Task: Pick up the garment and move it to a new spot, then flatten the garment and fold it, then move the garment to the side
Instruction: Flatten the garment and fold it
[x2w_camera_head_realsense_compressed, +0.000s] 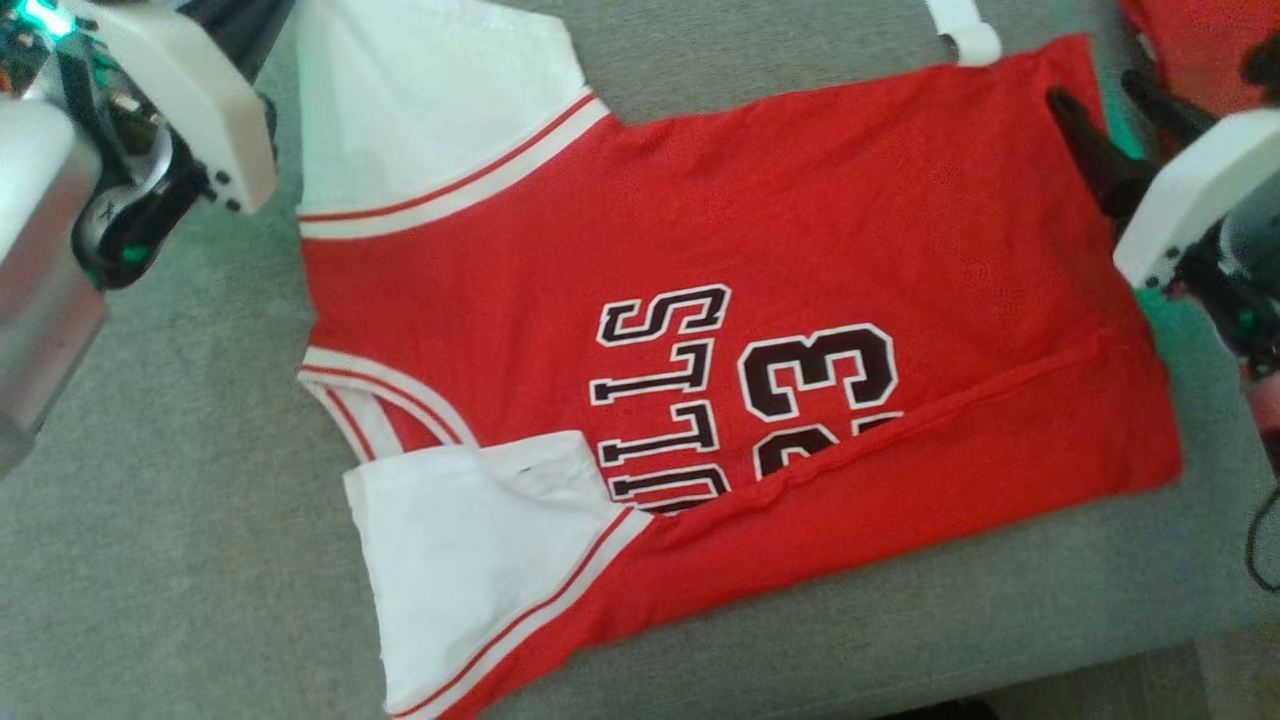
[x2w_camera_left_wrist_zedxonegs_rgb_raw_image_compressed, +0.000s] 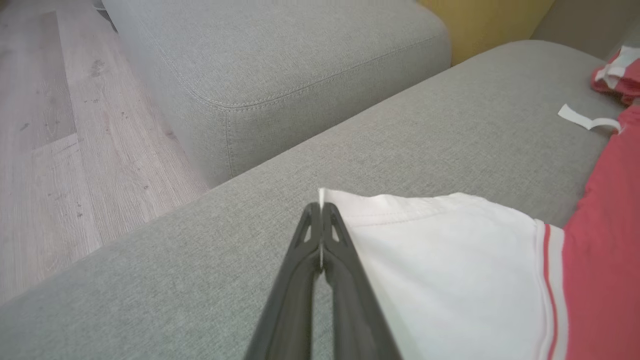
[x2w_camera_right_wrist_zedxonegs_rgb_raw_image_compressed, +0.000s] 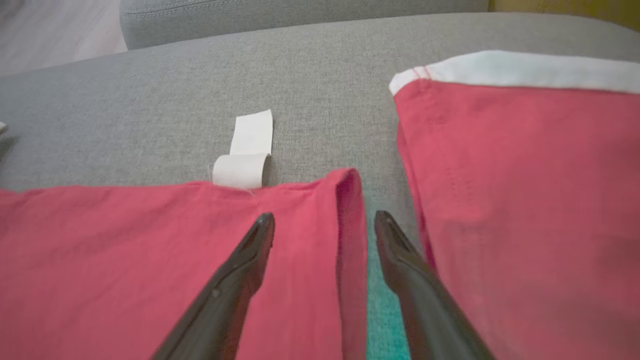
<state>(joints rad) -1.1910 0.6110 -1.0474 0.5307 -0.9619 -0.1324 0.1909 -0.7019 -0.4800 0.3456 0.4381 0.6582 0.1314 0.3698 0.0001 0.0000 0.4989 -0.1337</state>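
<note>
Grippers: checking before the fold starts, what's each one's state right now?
Left gripper: shut on the corner of the white sleeve.
Right gripper: open, astride the jersey edge, holding nothing.

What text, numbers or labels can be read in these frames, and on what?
"ULLS", sideways on the jersey; any letter before it lies under the folded edge.
"3", beside it; a second digit is half covered, unreadable.
White tag: no print shows.
</note>
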